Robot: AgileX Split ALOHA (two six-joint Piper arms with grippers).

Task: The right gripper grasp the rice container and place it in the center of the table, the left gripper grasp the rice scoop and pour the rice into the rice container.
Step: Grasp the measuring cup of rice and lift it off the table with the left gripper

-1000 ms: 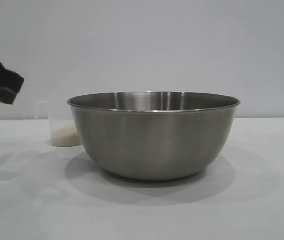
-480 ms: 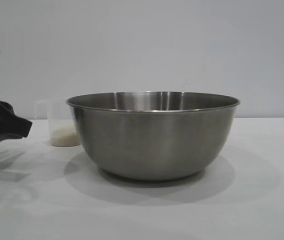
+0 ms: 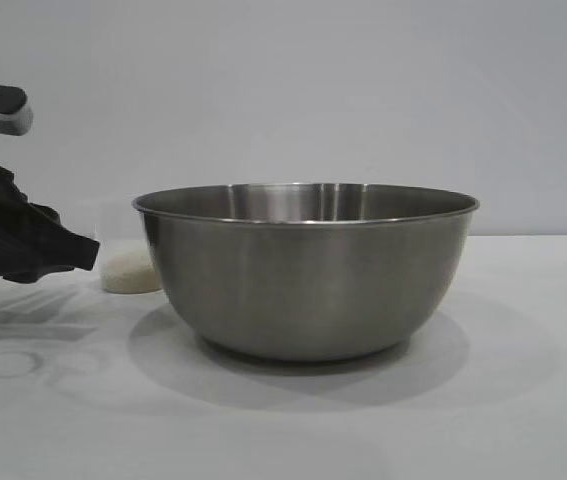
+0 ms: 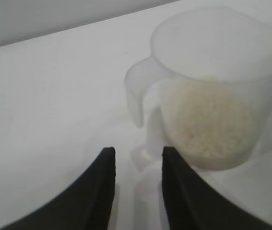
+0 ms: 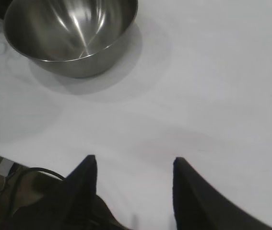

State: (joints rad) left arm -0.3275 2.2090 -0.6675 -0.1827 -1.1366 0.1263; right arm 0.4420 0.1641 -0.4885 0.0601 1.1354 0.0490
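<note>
The rice container (image 3: 308, 270), a large steel bowl, stands in the middle of the white table (image 3: 523, 400) and looks empty in the right wrist view (image 5: 71, 33). The rice scoop (image 4: 212, 91), a translucent cup with rice (image 4: 210, 122) in its lower part, stands left of and behind the bowl (image 3: 128, 270). My left gripper (image 3: 88, 255) is open, its fingertips (image 4: 136, 152) just short of the scoop's handle (image 4: 138, 91). My right gripper (image 5: 135, 160) is open and empty above bare table, well away from the bowl, out of the exterior view.
The table's edge shows in the right wrist view, with cables (image 5: 25, 175) below it. Open tabletop lies to the right of and in front of the bowl.
My left gripper has come in from the left edge, lowering and moving right until its tip is next to the scoop. The bowl and scoop have not moved.
</note>
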